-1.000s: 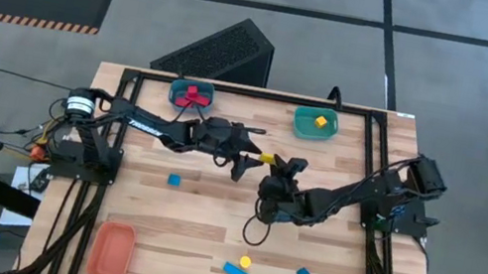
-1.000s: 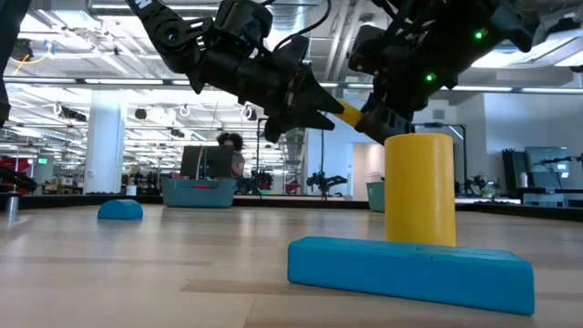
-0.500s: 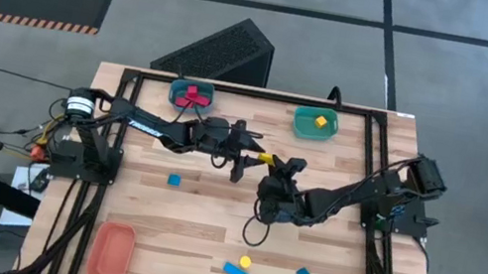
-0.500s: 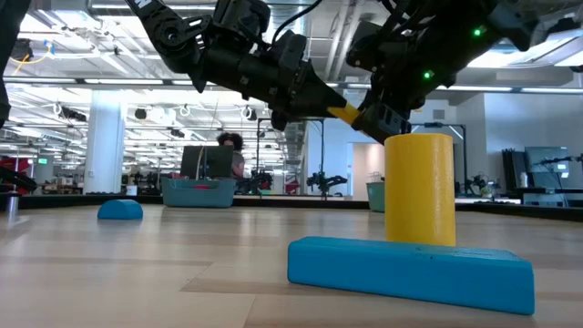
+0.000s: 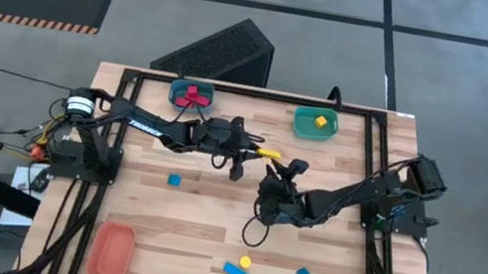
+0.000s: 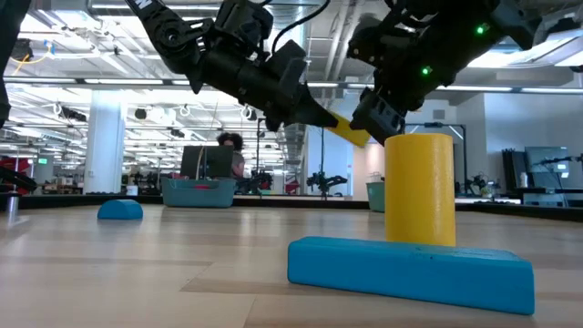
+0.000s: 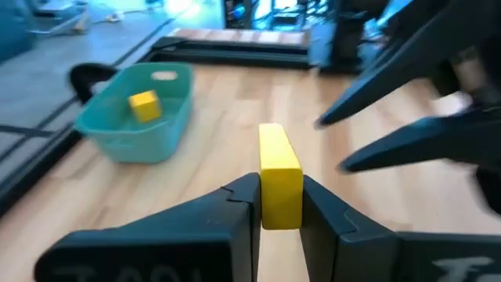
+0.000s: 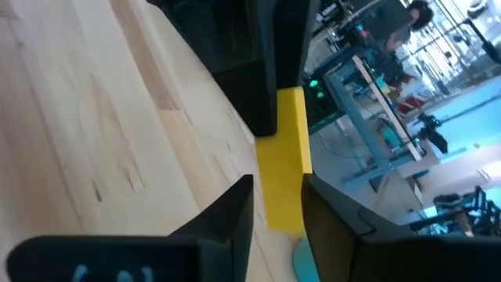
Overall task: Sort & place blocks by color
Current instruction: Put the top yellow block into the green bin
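A second ago my left gripper (image 7: 280, 202) stood open around one end of the yellow rectangular bar block (image 7: 279, 174); now its fingers have closed and pinch that end. My right gripper (image 8: 277, 205), which clamped the bar's other end, has loosened, its fingers now standing just off the bar, and has drawn back slightly.

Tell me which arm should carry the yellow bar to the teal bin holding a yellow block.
Left. The left claw is clamped on the yellow bar, while the right claw has its fingers apart, just clear of the bar's other end. The teal bin sits just beyond, on the table's far side.
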`<state>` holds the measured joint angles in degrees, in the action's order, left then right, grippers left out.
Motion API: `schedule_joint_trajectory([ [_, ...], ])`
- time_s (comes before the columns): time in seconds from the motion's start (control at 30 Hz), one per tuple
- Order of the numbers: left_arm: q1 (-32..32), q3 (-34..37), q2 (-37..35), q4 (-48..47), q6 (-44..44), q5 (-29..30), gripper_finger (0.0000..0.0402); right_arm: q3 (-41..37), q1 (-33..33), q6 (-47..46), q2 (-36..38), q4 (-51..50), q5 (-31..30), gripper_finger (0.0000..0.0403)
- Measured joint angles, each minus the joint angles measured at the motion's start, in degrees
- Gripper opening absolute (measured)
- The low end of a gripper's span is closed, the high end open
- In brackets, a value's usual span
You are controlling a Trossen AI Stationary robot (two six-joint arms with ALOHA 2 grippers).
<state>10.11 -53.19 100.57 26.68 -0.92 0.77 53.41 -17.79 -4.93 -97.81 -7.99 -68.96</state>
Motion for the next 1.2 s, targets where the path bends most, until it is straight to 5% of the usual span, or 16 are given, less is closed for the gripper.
schedule_joint_trajectory([
  [0.13, 1.7, 0.0, 0.0, -4.1, -0.1, 2.3, 0.0034, 0.0, -2.0, -7.0, 5.1, -7.2, -1.4, 0.0161],
  [0.37, 6.0, -0.5, 0.0, -0.8, 1.0, -0.9, 0.0029, -5.9, -2.3, -36.0, 17.3, -27.9, -1.9, 0.0201],
  [0.63, 9.4, -3.9, 0.0, 0.5, 1.9, -1.5, 0.0028, -16.1, -2.9, -57.1, 23.9, -31.0, 5.2, 0.0202],
  [0.93, 12.8, -16.1, 6.7, -3.4, 2.5, -2.1, 0.0028, -18.3, -3.3, -62.7, 23.7, -30.7, 4.4, 0.0185],
  [1.2, 15.8, -38.9, 21.1, -14.2, 6.6, -5.8, 0.0031, -17.8, -0.7, -61.0, 24.4, -31.2, 1.6, 0.0174],
])
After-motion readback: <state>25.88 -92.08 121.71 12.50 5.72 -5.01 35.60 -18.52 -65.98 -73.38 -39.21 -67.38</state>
